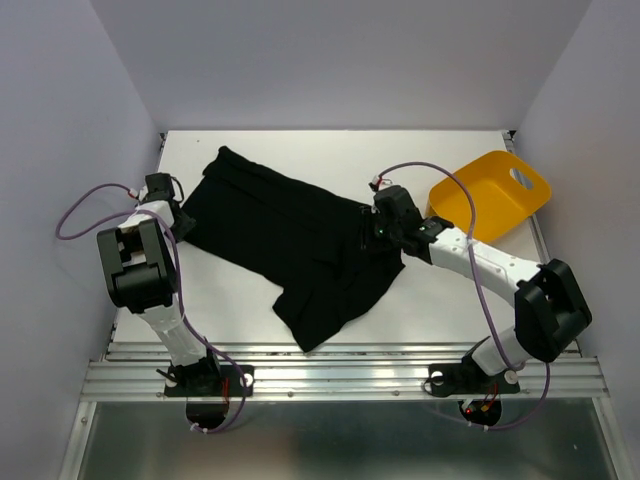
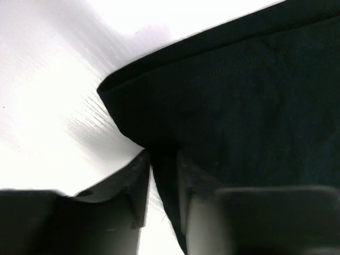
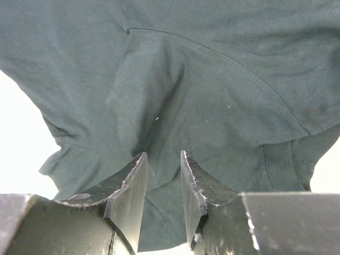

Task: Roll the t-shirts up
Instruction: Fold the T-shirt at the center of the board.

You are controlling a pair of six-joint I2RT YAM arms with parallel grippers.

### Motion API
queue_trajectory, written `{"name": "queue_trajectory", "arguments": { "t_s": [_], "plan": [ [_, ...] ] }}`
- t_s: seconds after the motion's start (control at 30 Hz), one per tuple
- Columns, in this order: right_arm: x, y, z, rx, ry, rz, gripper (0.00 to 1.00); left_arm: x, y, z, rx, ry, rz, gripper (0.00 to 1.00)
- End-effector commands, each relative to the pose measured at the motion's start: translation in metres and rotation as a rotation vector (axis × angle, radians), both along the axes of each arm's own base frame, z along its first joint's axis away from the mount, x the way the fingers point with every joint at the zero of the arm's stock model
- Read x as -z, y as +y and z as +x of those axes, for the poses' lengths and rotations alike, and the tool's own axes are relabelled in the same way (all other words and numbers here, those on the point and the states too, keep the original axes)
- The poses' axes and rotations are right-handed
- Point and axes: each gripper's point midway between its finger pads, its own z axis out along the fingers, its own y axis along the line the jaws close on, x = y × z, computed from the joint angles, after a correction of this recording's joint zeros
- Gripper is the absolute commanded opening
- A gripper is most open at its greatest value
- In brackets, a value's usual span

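One black t-shirt lies spread on the white surface, running on a slant from the upper left of the overhead frame down to the lower centre. It is crumpled rather than flat. The yellow tub sits apart at the upper right.

The left hand is at the shirt's left edge. In its wrist view the fingers stand close together with a fold of the hem between them, so it looks clamped on the cloth. The right hand is at the shirt's right side, its fingers apart above the fabric with nothing between them.

The step in hand seems to be taking hold of two opposite edges to straighten the shirt before any rolling. To do it well, both pinches should catch every layer at the edge, not only the top one. The hands should then lift only a little and draw apart evenly until the creases go. The left hand's bite is near a corner and looks shallow, so a sharp tug could slip it free.
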Motion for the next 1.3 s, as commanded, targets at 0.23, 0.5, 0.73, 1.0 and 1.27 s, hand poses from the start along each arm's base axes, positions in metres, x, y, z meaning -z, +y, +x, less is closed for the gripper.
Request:
{"name": "queue_trajectory", "arguments": {
  "t_s": [0.23,0.5,0.73,1.0,1.27],
  "plan": [
    [-0.029,0.032,-0.052,-0.147,-0.059,0.004,0.42,-0.03,-0.018,0.006,0.03,-0.015,0.065,0.0],
    [-0.006,0.089,-0.14,-0.348,-0.081,-0.089,0.49,-0.056,-0.045,0.014,0.097,-0.062,0.078,0.0],
    [0.029,0.134,-0.198,-0.509,-0.166,-0.282,0.55,-0.065,-0.053,0.016,0.135,-0.08,0.081,0.0],
    [0.056,0.16,-0.206,-0.539,-0.203,-0.377,0.58,-0.078,-0.053,0.018,0.155,-0.101,0.09,0.0],
    [0.076,0.162,-0.197,-0.51,-0.21,-0.469,0.56,-0.074,-0.055,0.019,0.168,-0.092,0.085,0.0]
  ]
}}
